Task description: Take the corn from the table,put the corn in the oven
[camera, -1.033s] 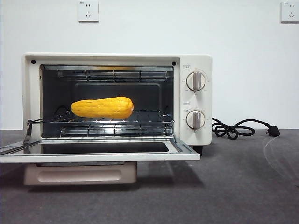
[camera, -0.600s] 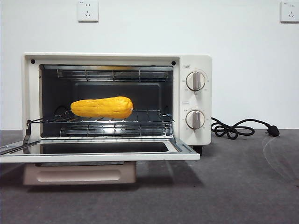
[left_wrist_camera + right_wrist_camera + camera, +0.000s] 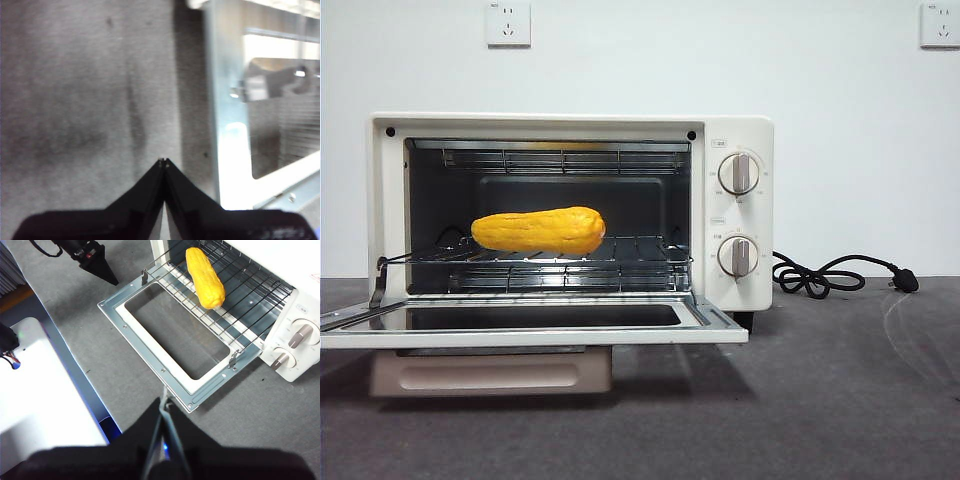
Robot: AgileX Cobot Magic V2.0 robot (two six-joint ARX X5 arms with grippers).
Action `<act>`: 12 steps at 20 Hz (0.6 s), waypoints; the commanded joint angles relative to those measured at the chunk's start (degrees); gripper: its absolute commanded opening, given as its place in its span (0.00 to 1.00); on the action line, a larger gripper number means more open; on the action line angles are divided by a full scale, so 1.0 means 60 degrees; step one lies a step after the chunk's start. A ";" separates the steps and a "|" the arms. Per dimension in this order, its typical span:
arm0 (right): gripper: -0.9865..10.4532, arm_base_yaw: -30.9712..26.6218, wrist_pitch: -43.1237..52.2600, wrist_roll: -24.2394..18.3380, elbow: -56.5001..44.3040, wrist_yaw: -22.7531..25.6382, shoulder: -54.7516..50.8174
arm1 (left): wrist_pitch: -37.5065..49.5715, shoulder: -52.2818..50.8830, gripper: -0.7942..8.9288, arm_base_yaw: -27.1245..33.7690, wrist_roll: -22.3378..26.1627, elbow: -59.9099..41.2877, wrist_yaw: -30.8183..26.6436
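Corn (image 3: 539,231) lies on wire rack (image 3: 620,262) inside oven (image 3: 570,215), door (image 3: 530,325) folded down flat. Left gripper (image 3: 163,162) & right gripper (image 3: 164,401) both w/ jaws pressed together, empty, above table (image 3: 840,400).

corn (image 3: 539,231): yellow-orange, lying lengthwise on rack | oven (image 3: 740,215): cream-white, door open flat

You have a glossy yellow-orange corn (image 3: 539,230) on a silver wire rack (image 3: 620,262) of crossing bars. The oven (image 3: 735,215) is cream-white, its inside dark, with two pale grey knobs (image 3: 738,173). The bench (image 3: 840,400) is mottled dark grey felt. The cord (image 3: 820,277) is black; the wall (image 3: 840,90) white.
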 commanded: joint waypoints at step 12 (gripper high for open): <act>0.08 -0.0015 0.0069 -0.0098 -0.0025 -0.0018 0.0007 | -0.0025 0.0637 0.07 -0.1035 -0.0004 -0.0029 0.0058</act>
